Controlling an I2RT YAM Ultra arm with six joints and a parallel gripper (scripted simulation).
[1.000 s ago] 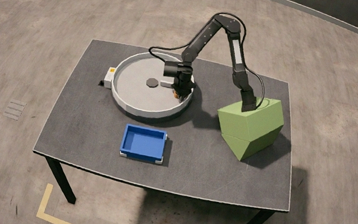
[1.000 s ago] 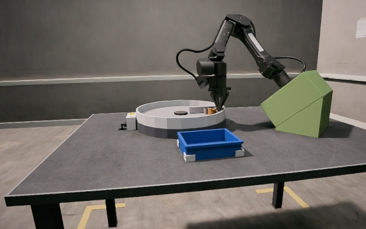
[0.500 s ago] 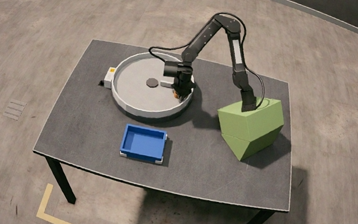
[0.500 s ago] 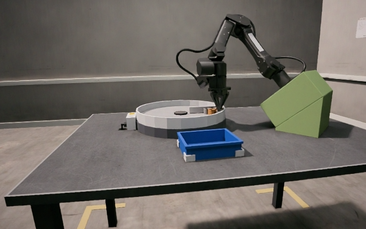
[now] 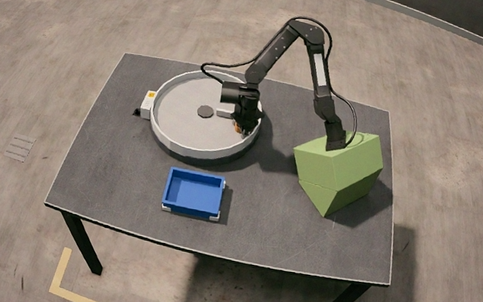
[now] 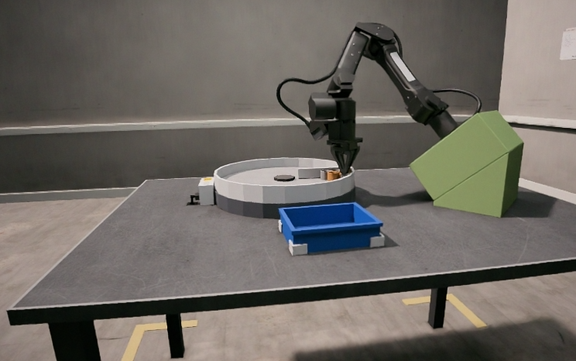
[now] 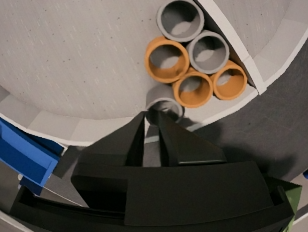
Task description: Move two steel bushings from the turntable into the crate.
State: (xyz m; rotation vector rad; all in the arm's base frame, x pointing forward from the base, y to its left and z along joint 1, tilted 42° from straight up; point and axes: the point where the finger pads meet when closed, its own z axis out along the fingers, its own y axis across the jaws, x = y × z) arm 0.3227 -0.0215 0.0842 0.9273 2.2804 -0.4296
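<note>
The round grey turntable (image 5: 181, 90) (image 6: 238, 192) (image 7: 75, 60) carries steel and orange bushings. Two grey steel bushings (image 7: 159, 21) (image 7: 228, 52) stand at its divider. A third steel bushing (image 7: 161, 92) looks tilted beside the rim. My gripper (image 5: 245, 131) (image 6: 344, 171) (image 7: 151, 117) is low at this third bushing, nearly shut with a narrow gap. The fingertips overlap the bushing's near edge; no firm grip on it shows, and the exact contact is hidden. The blue crate (image 5: 190, 210) (image 6: 334, 241) (image 7: 20, 160) looks empty in the top view.
Three orange bushings (image 7: 148, 62) (image 7: 193, 105) (image 7: 231, 97) stand close by the steel ones. A white divider (image 5: 224, 113) (image 6: 309, 173) (image 7: 235, 45) and the raised rim bound the cluster. A green block (image 5: 338, 169) (image 6: 471, 166) stands right of the turntable.
</note>
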